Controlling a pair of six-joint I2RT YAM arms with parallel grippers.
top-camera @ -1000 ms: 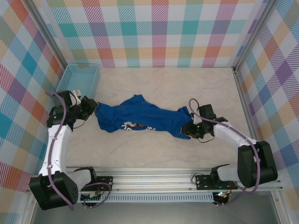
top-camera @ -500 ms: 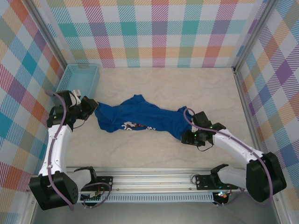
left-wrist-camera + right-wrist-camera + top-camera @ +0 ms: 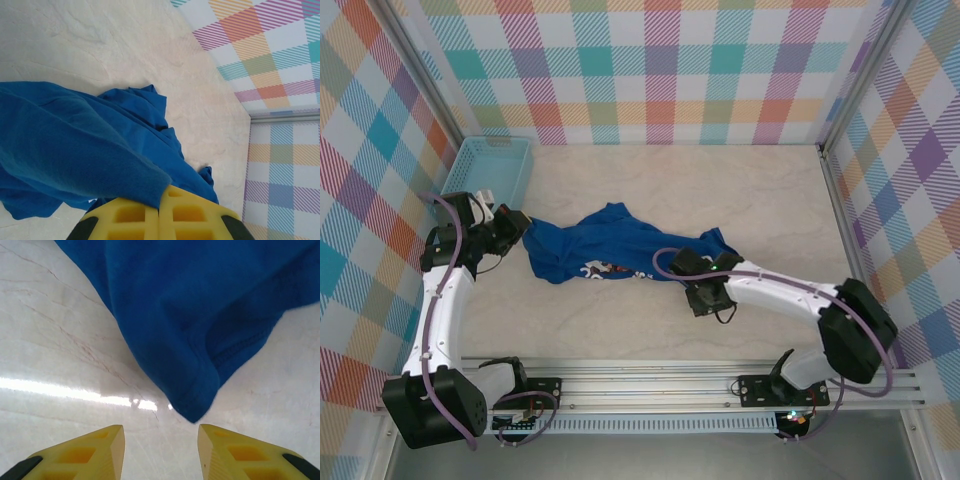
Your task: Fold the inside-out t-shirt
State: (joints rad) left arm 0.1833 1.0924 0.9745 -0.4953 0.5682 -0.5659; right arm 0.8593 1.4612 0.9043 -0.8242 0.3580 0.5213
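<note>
Nearest, the metal rail [image 3: 650, 385] with both arm bases runs along the table's front edge. Between it and the t-shirt [image 3: 620, 250] lies a bare strip of pale table [image 3: 570, 330], open across its whole width.

The right gripper [image 3: 159, 429] sits low at the shirt's near right edge. Its jaws stand apart with nothing between them. The right wrist view shows a stitched hem corner [image 3: 195, 407] pointing down toward the gap, just short of the fingertips. It also shows a streak of glare on the table; whether that corner touches the surface cannot be told.

The shirt lies bunched in a long band across the middle of the table, running left to right, well apart from the side walls. From above, a small red, dark and white print [image 3: 605, 270] shows on its near edge.

At the shirt's left end, the left gripper [image 3: 159, 200] is closed on a fold of blue cloth. The left wrist view shows the fabric pinched right at the yellow fingertips. From there the rest trails away toward the right wall [image 3: 280, 165].

Beyond the shirt, the far half of the table is bare up to the plaid back wall [image 3: 660, 70]. A light blue basket [image 3: 488, 168] stands in the far left corner, close behind the left gripper and apart from the shirt.
</note>
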